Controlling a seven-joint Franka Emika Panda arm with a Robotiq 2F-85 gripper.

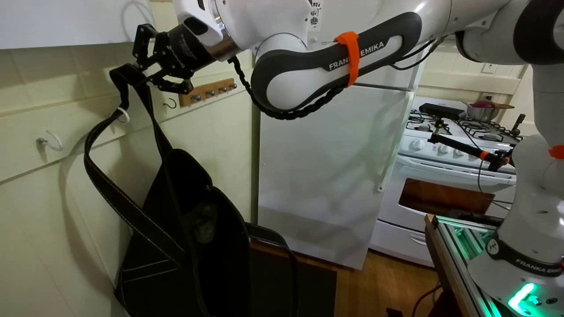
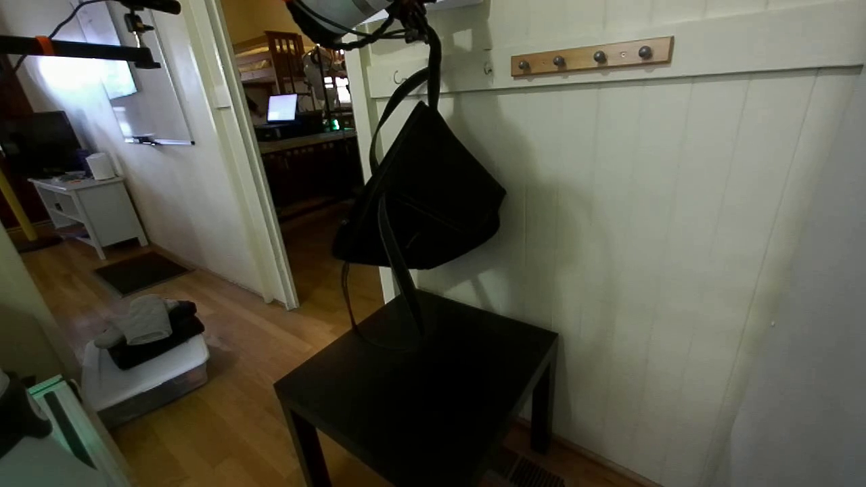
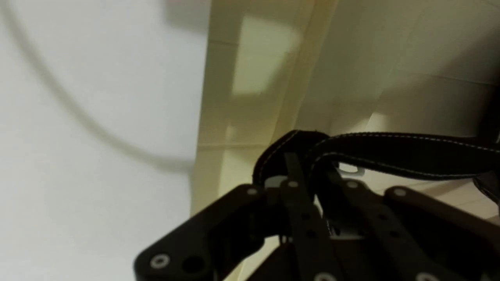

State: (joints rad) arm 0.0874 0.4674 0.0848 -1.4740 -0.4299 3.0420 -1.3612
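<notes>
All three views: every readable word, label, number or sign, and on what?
"FRAN… EMIKA": arm, middle behind orange strap.
"FRANKA EMI…": base band, end unclear.
Round badge: too blurred.
QR-style label beside the arm: too small.
Print on gripper: too small.
Laptop screen: nothing legible.
Wrist view: none.

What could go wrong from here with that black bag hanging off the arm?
The upper strap is pinched at one spot by the tool, with the bag hanging below, so it might slip out and fall. That strap also runs right by a white hook and could snag. The loose lower strap dangles near the black table and might catch on it.
</notes>
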